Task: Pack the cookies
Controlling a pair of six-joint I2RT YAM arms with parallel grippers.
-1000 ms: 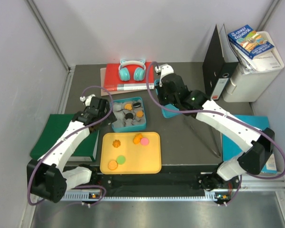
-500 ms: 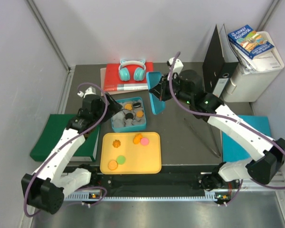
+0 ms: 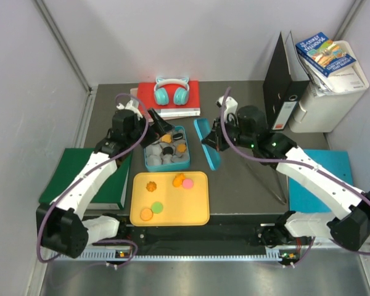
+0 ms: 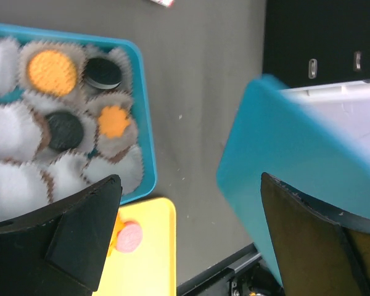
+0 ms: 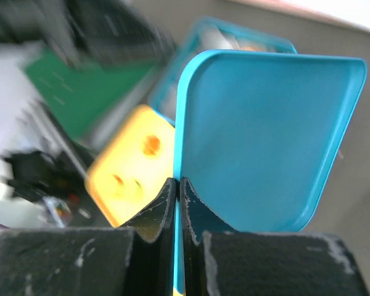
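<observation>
A teal box (image 3: 167, 168) of grey paper cups holds black and orange cookies (image 3: 167, 150). In the left wrist view the box (image 4: 145, 126) shows an orange cookie (image 4: 48, 69), two black ones (image 4: 65, 131) and a scalloped orange one (image 4: 114, 121). On the yellow tray (image 3: 185, 206) lie orange, pink and green cookies (image 3: 156, 206). My right gripper (image 3: 214, 140) is shut on the edge of the teal lid (image 3: 208, 145), held tilted just right of the box; the right wrist view shows the lid's broad face in that gripper (image 5: 177, 185). My left gripper (image 3: 155, 119) is open and empty over the box's back edge; it also shows in the left wrist view (image 4: 188, 240).
A red book with teal headphones (image 3: 171, 91) lies behind the box. A green book (image 3: 68, 176) lies at the left, a black binder (image 3: 282, 80) and a white bin with books (image 3: 327, 92) at the back right, and a teal pad (image 3: 317, 185) at the right.
My right gripper held the teal lid up off the table and brought it toward the front, close to the box. My left gripper moved from the box's left side up to its back edge.
</observation>
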